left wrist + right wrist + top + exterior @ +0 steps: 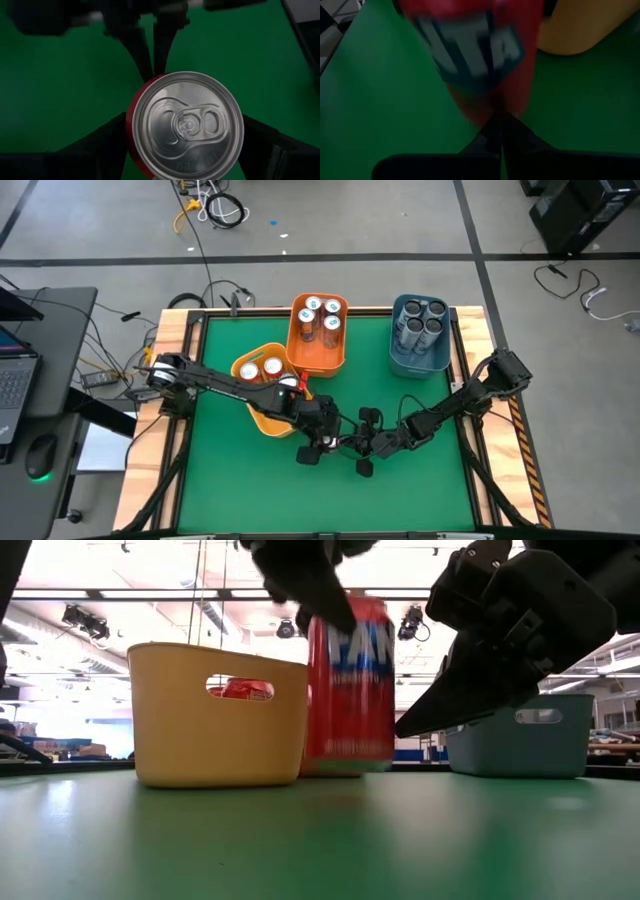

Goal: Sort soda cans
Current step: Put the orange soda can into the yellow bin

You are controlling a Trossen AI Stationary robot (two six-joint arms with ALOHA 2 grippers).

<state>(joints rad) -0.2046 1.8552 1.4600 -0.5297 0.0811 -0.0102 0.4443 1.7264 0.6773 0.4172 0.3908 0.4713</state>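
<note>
While upright, red can (348, 690) sits between left hand (186, 135) fingers — lifted.

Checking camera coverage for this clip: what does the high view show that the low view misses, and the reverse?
Only the high view shows the orange bin of white cans, the dark cans in the blue bin, and both arms whole. Only the low view shows the red can held upright just above the green table, with its label. Both share the yellow bin, red cans inside it, and the left claw over the can.

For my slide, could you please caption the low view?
Red can held up beside the yellow bin, two grippers overhead.
</note>
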